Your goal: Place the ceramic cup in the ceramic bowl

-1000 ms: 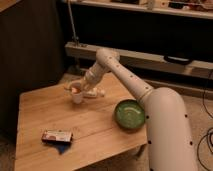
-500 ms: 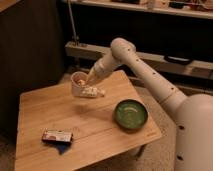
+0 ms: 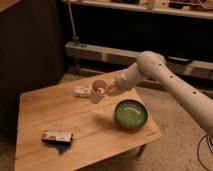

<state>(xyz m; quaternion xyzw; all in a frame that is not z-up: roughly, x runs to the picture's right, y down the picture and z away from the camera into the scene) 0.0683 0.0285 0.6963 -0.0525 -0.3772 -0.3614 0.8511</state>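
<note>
I have the gripper [image 3: 106,90] over the far middle of the table [image 3: 95,132], clamped on the cup [image 3: 97,90], and the wood between it and the bowl [image 3: 131,115] to the right is bare, so I see an open lane there. The small bottle [image 3: 82,91] lying just beside the cup on the left is the only thing crowding it. The red-and-white packet [image 3: 56,136] lies well apart near the front left edge.
</note>
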